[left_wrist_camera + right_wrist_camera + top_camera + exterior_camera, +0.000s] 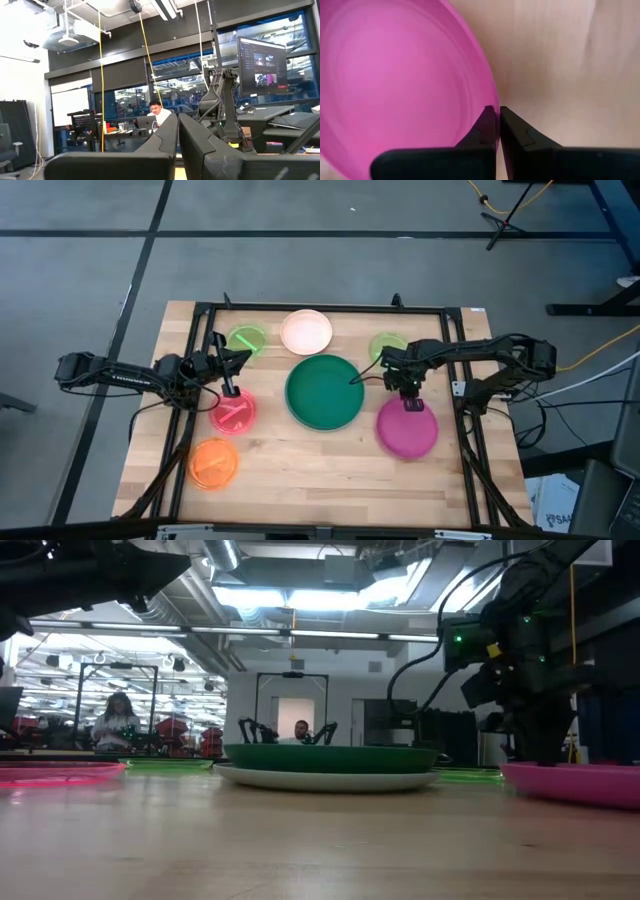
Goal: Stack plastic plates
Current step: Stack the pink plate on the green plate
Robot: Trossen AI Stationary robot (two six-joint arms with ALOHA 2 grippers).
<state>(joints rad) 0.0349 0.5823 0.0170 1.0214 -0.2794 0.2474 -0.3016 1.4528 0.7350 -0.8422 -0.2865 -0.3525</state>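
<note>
High view: a light wood worktop (330, 470) with a black frame stood on grey floor crossed by dark lines. The green plate (324, 392) sat mid-worktop on a paler plate whose rim just showed. The peach plate (306, 332) lay at the far edge, a lime plate (246, 340) to its left, another lime plate (386, 346) to its right, partly under the right arm. The pink-red plate (234, 413) lay left of the green one, the orange plate (213, 463) nearer the front left. The magenta plate (407, 429) lay right of the green one. The left claw (231, 390) was held high above the pink-red plate's far rim. The right claw (411, 402) was at the magenta plate's far rim.

Low view: the green plate (330, 757) rested on the pale plate (325, 778). The magenta plate (575, 782) was at right with the right arm above it, the pink-red plate (55, 772) at left. Behind was a lit hall with ceiling ducts, a person (116, 720) at left and another (301, 730) behind the green plate.

Left wrist view: the left claw (178, 131) was nearly closed, a thin gap, gripping nothing visible. Beyond were a person at a laptop (156, 114), a monitor (262, 69) and yellow cables.

Right wrist view: the right claw (498, 118) was pinched on the magenta plate's (395, 85) rim, bare wood beside it.
</note>
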